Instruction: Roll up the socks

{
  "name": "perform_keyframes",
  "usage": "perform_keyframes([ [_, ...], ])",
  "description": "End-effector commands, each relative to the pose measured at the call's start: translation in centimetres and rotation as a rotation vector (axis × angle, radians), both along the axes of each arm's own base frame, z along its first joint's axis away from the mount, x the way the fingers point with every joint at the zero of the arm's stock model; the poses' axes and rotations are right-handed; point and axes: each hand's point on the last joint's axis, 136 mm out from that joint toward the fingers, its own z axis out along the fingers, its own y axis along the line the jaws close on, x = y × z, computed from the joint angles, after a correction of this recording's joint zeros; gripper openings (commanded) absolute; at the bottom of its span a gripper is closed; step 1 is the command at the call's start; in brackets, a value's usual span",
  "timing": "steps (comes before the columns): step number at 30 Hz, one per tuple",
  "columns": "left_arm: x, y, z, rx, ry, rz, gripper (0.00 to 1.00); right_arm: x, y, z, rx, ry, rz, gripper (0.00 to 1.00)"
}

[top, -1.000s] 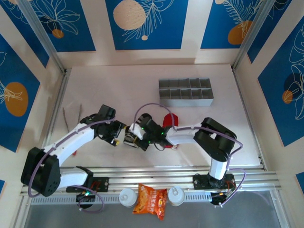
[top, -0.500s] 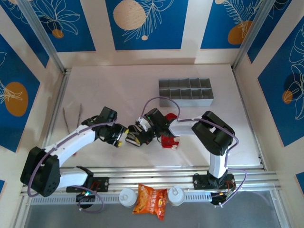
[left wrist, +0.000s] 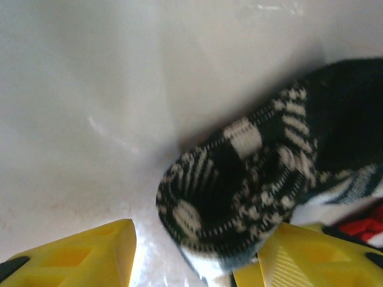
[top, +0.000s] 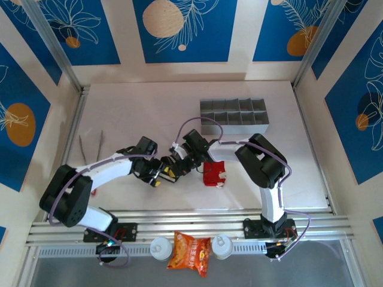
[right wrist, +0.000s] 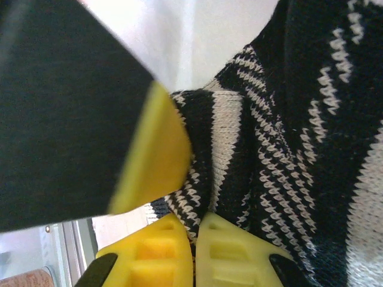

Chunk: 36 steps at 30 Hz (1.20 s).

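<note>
- Unmoved within the last second, the red sock lies more clear of the right arm, which earlier covered part of it; the left gripper has moved right, closing on the right gripper
- Bunched between the two grippers, the striped sock sits in the near-middle of the table, its short long axis running roughly left to right
- Seen from the left wrist, the sock's rolled end points toward the camera, with the rest of the knit trailing away behind it
- Left gripper stands open: its yellow fingers are spread either side of the roll, one touching the fabric, the other with bare table showing between it and the sock
- Right gripper is all but closed, its fingers pinching a fold of the striped knit, with a yellow finger of the left gripper just beside
- Red sock lies flat, stretched out from far to near, just right of the grippers; which way it points cannot be told
- Bare table opens on the far side up to the grey tray and leftward to the tweezers; the near edge rail lies close to both socks
</note>
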Motion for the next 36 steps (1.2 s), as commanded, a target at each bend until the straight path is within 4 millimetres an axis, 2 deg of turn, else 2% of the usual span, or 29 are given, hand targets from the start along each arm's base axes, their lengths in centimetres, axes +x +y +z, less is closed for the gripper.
perform_keyframes([
  [1, 0.2, 0.5, -1.7, 0.063, 0.011, -0.017, 0.51, -1.5, -2.0, -3.1, -0.137, 0.073, -0.011, 0.1],
  [3, -0.6, 1.0, -2.6, 0.1, 0.069, -0.013, 0.46, -1.1, -2.2, -2.9, -0.142, 0.013, -0.017, 0.2],
  [5, -1.6, 1.6, -3.2, 0.135, 0.126, -0.012, 0.42, -0.7, -2.3, -1.8, -0.109, -0.088, -0.027, 0.33],
  [7, -2.4, 2.1, -3.4, 0.159, 0.167, -0.011, 0.41, -0.3, -2.6, -0.4, -0.072, -0.217, -0.04, 0.42],
  [11, -2.8, 2.5, -3.1, 0.172, 0.184, 0.005, 0.38, -1.2, -2.8, 2.2, -0.019, -0.56, 0.013, 0.48],
  [13, -2.7, 2.5, -2.8, 0.178, 0.19, 0.0, 0.38, -2.1, -2.7, 2.5, -0.063, -0.726, 0.066, 0.54],
  [16, -2.4, 2.2, -2.4, 0.18, 0.194, -0.012, 0.37, -2.3, -2.5, 2.4, -0.163, -0.915, 0.122, 0.58],
  [23, -2.1, 1.9, -2.1, 0.177, 0.198, -0.027, 0.37, -1.3, -0.4, 2.9, -0.264, -1.191, 0.205, 0.63],
  [32, -1.8, 1.6, -1.8, 0.168, 0.191, -0.036, 0.36, -0.3, 0.5, 0.4, -0.359, -1.197, 0.254, 0.6],
  [36, -1.7, 1.6, -1.9, 0.168, 0.191, -0.037, 0.36, 0.7, -0.2, -0.3, -0.429, -1.166, 0.211, 0.5],
])
